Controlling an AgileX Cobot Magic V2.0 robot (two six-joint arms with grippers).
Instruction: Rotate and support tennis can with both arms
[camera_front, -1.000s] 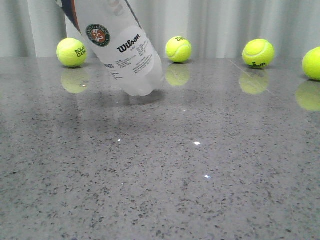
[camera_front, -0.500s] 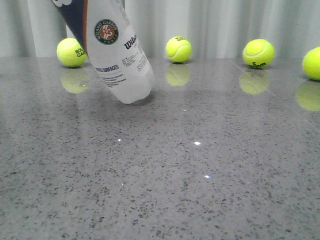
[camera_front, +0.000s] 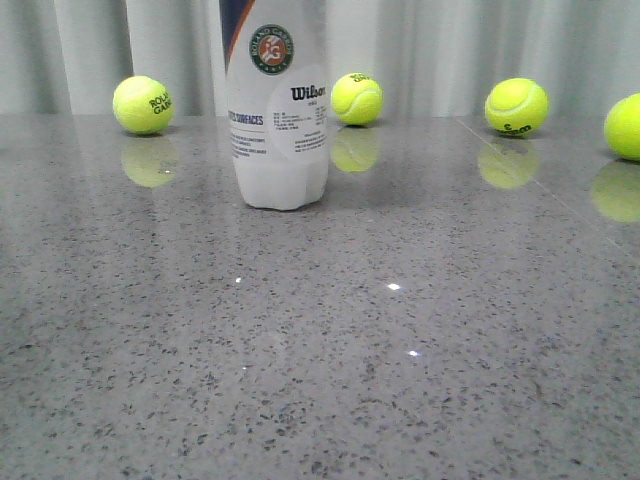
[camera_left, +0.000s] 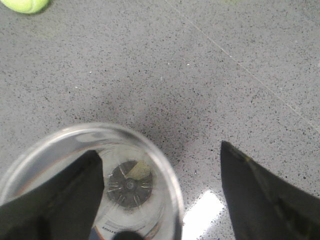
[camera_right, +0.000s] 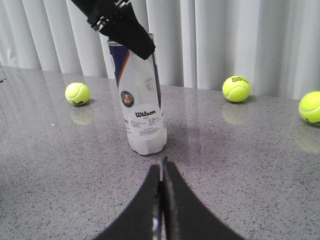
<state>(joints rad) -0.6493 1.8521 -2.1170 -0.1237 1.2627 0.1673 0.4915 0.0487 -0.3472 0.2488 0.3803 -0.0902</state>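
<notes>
The tennis can (camera_front: 278, 130) stands upright on the grey table, clear plastic with the Wilson label and round emblem facing the front camera. Its top is cut off in the front view. In the right wrist view the can (camera_right: 142, 115) stands just beyond my right gripper (camera_right: 162, 165), which is shut, empty and well above the table. My left gripper (camera_left: 159, 147) is open above the can's open mouth (camera_left: 165, 170). One finger (camera_left: 55, 195) lies over the opening, the other (camera_left: 265, 195) is well outside it. It also shows at the can's top in the right wrist view (camera_right: 120, 25).
Several yellow-green tennis balls lie along the table's back: far left (camera_front: 143, 104), behind the can (camera_front: 357, 98), right (camera_front: 516, 106) and at the right edge (camera_front: 625, 126). A pale curtain hangs behind the table.
The can was tilted with its top leaning left and its base raised; it has swung upright and now stands on its base, a little to the right.
</notes>
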